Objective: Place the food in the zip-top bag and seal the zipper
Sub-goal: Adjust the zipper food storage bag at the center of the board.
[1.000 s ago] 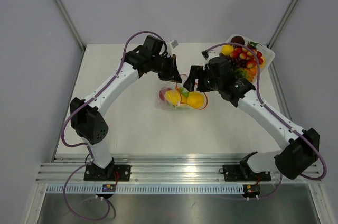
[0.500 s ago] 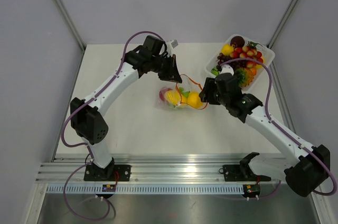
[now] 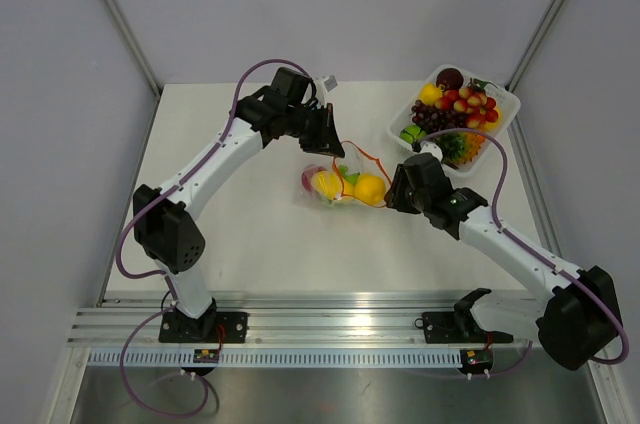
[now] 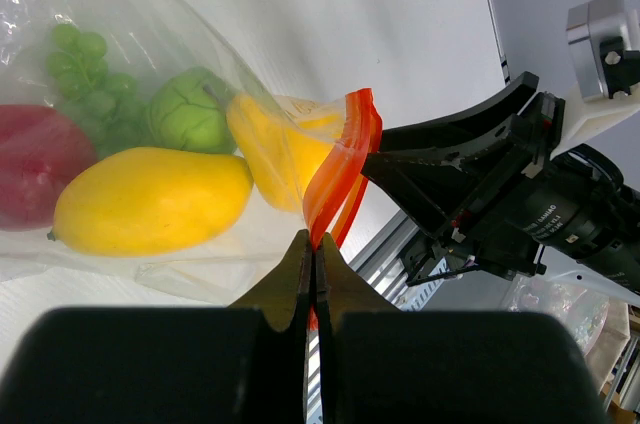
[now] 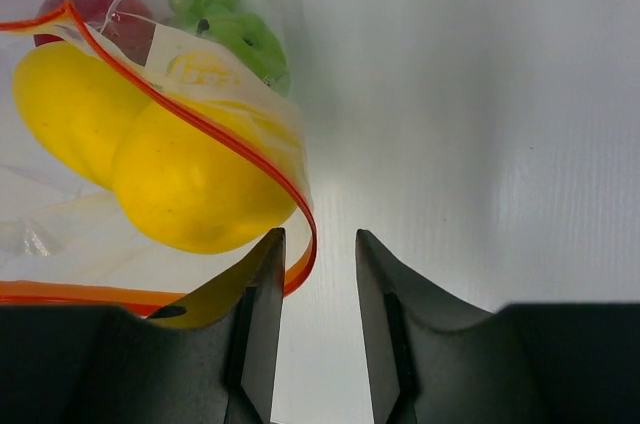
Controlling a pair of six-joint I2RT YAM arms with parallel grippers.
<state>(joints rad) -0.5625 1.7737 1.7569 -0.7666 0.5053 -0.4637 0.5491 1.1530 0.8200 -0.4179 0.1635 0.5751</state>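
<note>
The clear zip-top bag (image 3: pixel 335 186) lies mid-table holding yellow fruits (image 3: pixel 368 189), a green piece and a red one. My left gripper (image 3: pixel 337 151) is shut on the orange-red zipper (image 4: pixel 340 159) at the bag's far end, holding it lifted. In the left wrist view the bag shows a yellow mango-like fruit (image 4: pixel 150 201), a green fruit (image 4: pixel 190 112) and a red one (image 4: pixel 35 159). My right gripper (image 3: pixel 391 187) is open at the bag's right end; the zipper strip (image 5: pixel 295 209) curves between its fingers, beside the left finger (image 5: pixel 262 289).
A white tray (image 3: pixel 505 109) at the back right holds several colourful toy fruits, including dark grapes (image 3: pixel 435 119) and red pieces (image 3: pixel 470 99). Bare white tabletop lies left of and in front of the bag.
My right gripper came away from the tray and moved down to the bag's right end, settling low by the zipper. The left gripper has kept its hold and not moved.
</note>
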